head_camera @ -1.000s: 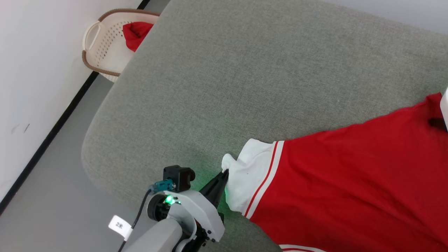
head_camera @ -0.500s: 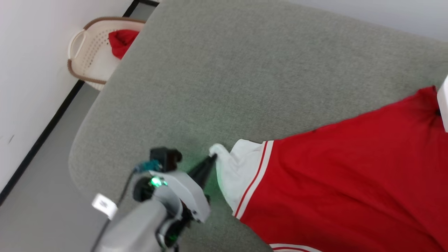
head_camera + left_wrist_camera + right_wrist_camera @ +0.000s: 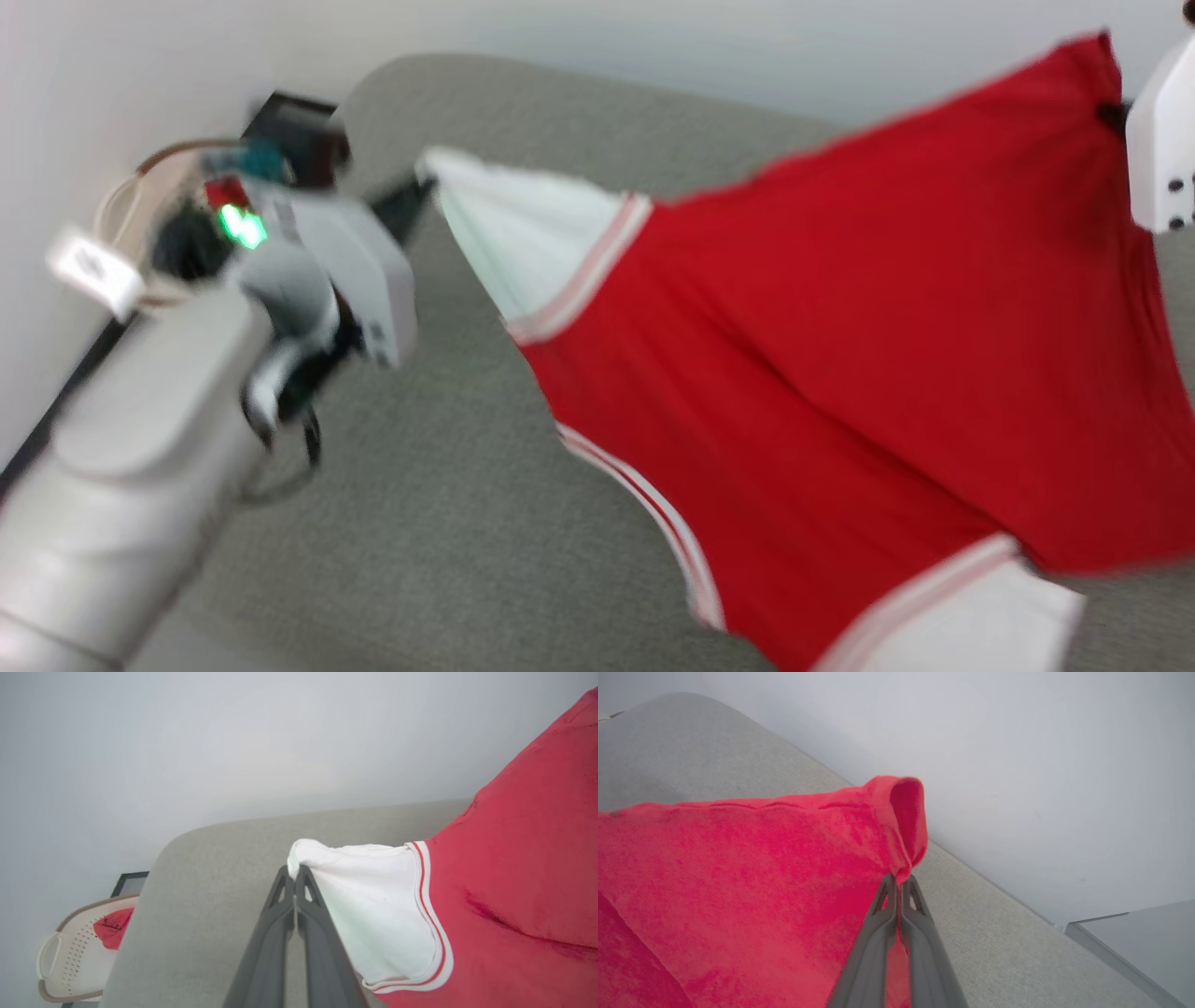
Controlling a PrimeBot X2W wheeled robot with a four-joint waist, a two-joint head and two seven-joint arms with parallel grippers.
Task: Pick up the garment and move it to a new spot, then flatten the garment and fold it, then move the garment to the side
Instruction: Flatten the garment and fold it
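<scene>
The garment (image 3: pixel 822 355) is a red jersey with white sleeves and red-white striped trim, stretched in the air above the grey cushion (image 3: pixel 448 523). My left gripper (image 3: pixel 425 187) is shut on the tip of one white sleeve (image 3: pixel 369 896), its dark fingers (image 3: pixel 280 933) pressed together. At the upper right my right gripper (image 3: pixel 899 879) is shut on a folded red edge of the garment (image 3: pixel 761 858). A second white sleeve (image 3: pixel 962 616) hangs low at the bottom right.
A cream laundry basket (image 3: pixel 70 961) holding a small plain red cloth (image 3: pixel 114 926) stands on the floor beyond the cushion's left end, by the pale wall (image 3: pixel 187 742). A strip of grey floor (image 3: pixel 1143 938) lies past the cushion's far corner.
Both arms have risen, lifting the garment off the cushion and stretching it taut. The head camera has shifted, and the picture is now blurred.
</scene>
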